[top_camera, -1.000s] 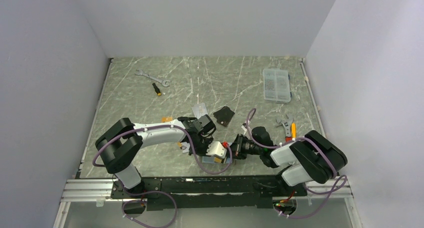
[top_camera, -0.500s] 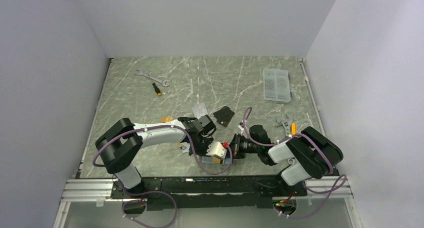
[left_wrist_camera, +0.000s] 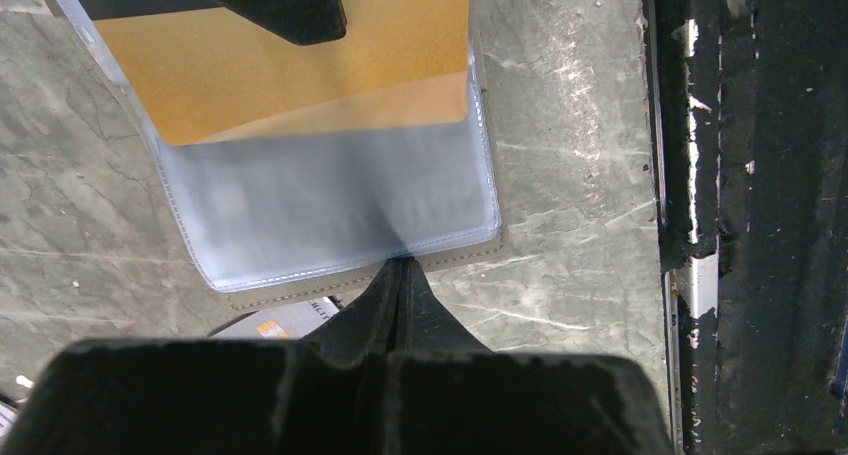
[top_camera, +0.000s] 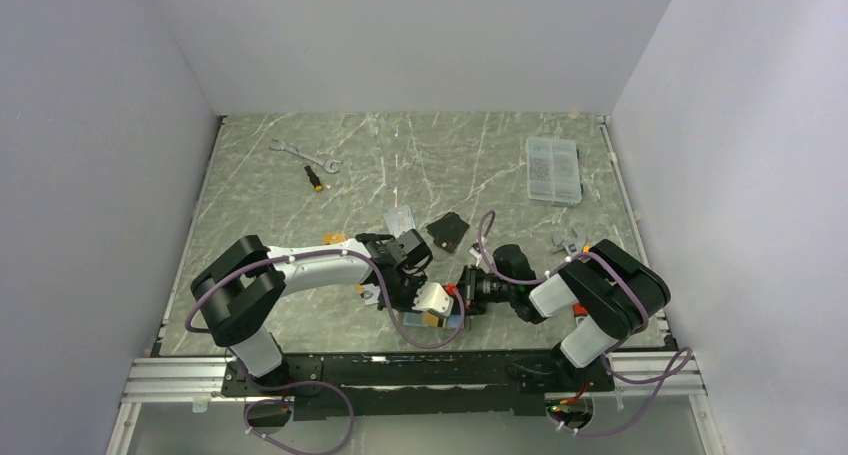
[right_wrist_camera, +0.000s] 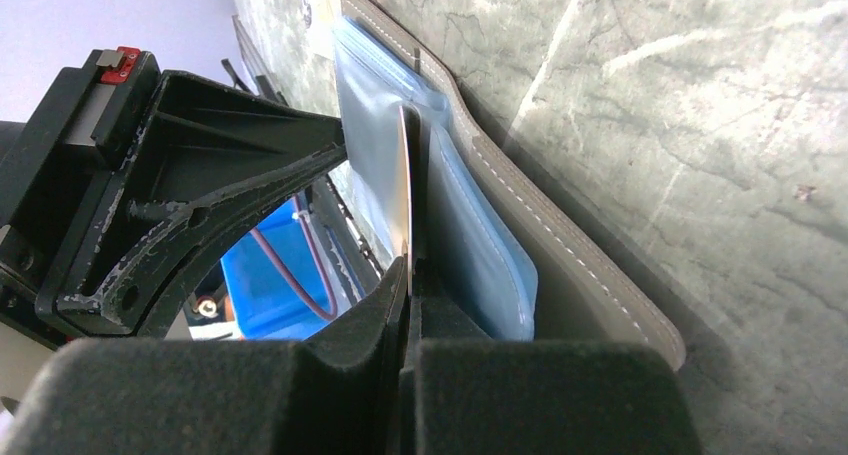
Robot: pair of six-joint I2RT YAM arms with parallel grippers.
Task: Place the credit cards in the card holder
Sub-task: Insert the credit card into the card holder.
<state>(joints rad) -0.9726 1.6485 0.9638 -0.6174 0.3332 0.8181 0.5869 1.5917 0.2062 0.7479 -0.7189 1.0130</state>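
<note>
Between the right fingers (right_wrist_camera: 365,325), a card (left_wrist_camera: 300,75) sits partly inside the holder (right_wrist_camera: 590,275).

The top view is bright and sharp under even, diffuse overhead light, with soft shadows beneath the arms on the counter (top_camera: 450,155). Both wrist views are dimmer. The left gripper (left_wrist_camera: 403,265) and right gripper (right_wrist_camera: 410,265) loom as near-black, blurred foreground shapes. White glare flecks the rail (left_wrist_camera: 700,275).

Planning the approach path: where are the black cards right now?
In the top view, the black cards lie near the table's middle, just right of a loose silver-grey card.
</note>
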